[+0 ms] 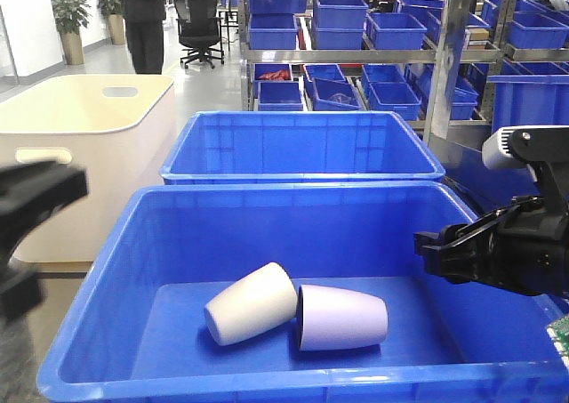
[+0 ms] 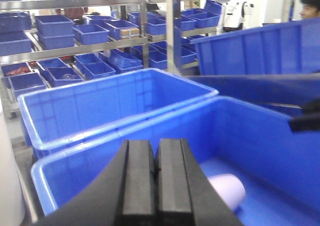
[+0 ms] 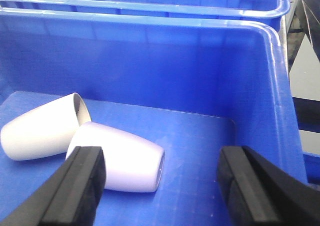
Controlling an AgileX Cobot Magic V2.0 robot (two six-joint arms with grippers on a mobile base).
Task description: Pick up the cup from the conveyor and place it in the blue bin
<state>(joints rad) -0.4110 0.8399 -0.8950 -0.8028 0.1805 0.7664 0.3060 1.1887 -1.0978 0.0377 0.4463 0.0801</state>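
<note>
The blue bin point(image 1: 267, 193) fills the foreground. Two cups lie on their sides on its floor, touching: a cream cup point(image 1: 251, 302) and a lavender cup point(image 1: 342, 318). My right gripper point(image 1: 425, 248) is open and empty, above the bin's right side. In the right wrist view, the right gripper point(image 3: 160, 153) hangs over the floor, with the lavender cup point(image 3: 120, 156) and cream cup point(image 3: 40, 131) below and to its left. My left gripper point(image 2: 155, 145) is shut and empty, at the bin's left rim point(image 2: 100, 145). It shows blurred in the front view point(image 1: 40, 194). The conveyor is out of view.
A second large blue tub point(image 1: 302, 145) stands right behind the bin. A cream tub with handle cutouts point(image 1: 80, 127) is at the left. Steel shelves with small blue bins point(image 1: 373, 29) stand behind. A person point(image 1: 144, 20) and an office chair point(image 1: 199, 25) are far back.
</note>
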